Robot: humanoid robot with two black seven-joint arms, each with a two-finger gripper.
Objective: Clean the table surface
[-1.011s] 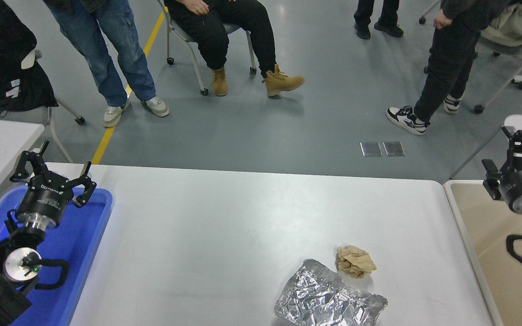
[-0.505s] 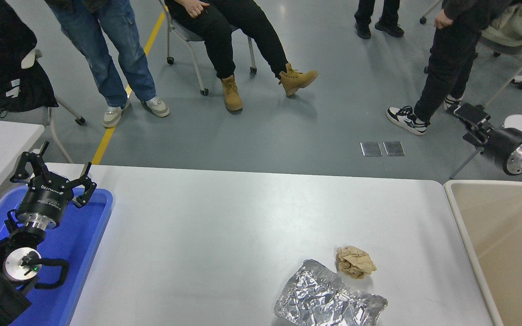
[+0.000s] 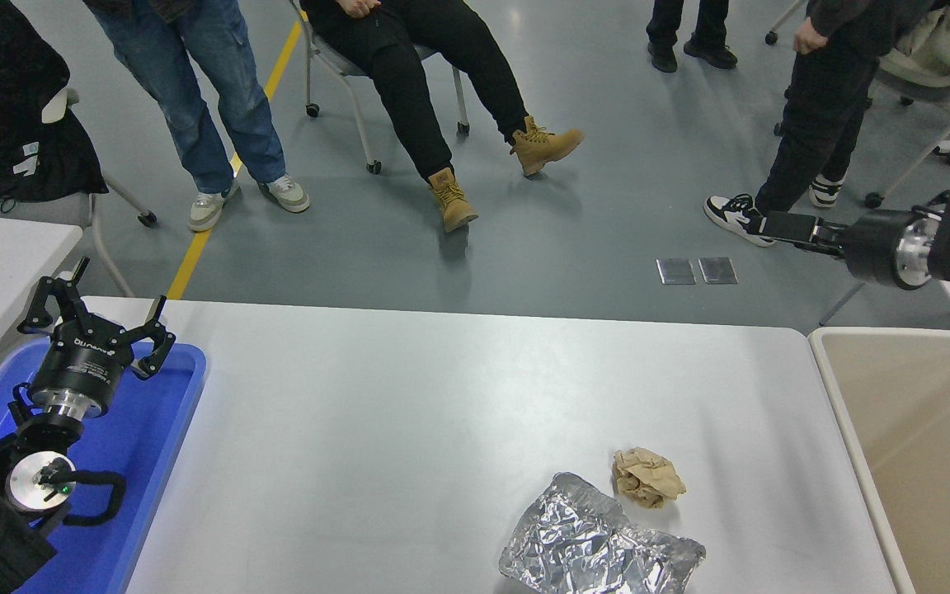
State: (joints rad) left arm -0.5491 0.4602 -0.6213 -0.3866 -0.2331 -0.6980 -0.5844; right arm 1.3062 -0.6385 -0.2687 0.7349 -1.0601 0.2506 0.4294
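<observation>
L end effector (image 3: 94,318) parked over blue tray (image 3: 157,429), fingers spread, empty. Counter (image 3: 409,396) litter, foil (image 3: 599,549) and paper wad (image 3: 646,477), sits well below-left of R end effector (image 3: 784,224); its fingers are spread wide, we think pre-reach.

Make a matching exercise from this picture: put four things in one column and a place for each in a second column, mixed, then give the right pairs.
Things:
1. foil sheet
2. crumpled brown paper
3. left tool
4. right tool

Places:
A. above the blue tray, at the left
B. on the table surface, at its near edge
C. in the air past the table's far right corner, over the floor
D. on the table, just beyond the foil

Pairs: 1-B, 2-D, 3-A, 4-C
</observation>
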